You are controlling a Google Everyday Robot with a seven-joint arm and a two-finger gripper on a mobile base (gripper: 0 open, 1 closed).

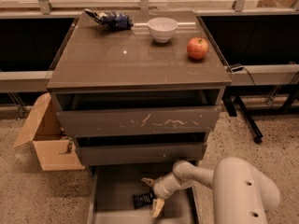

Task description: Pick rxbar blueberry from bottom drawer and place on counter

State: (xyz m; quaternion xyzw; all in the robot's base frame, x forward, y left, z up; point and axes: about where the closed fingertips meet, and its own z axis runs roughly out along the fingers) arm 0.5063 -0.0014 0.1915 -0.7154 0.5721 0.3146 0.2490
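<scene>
Hovering low in open bottom drawer (114, 192), right of centre: gripper (153, 195), fingers spread wide, holding nothing; rxbar (143, 199) flat on drawer floor, just left of gripper, its right end at gap between fingers, contact unclear; desk (117, 64) carries bag (110, 18) far left, bowl (162, 28) far centre, apple (197, 48) right; box (46, 141) on ground, left.

Light from above makes the counter (117, 64) shine. Below it, the gripper (151, 197), fingers spread, sits in the dim bottom drawer (114, 194).
</scene>
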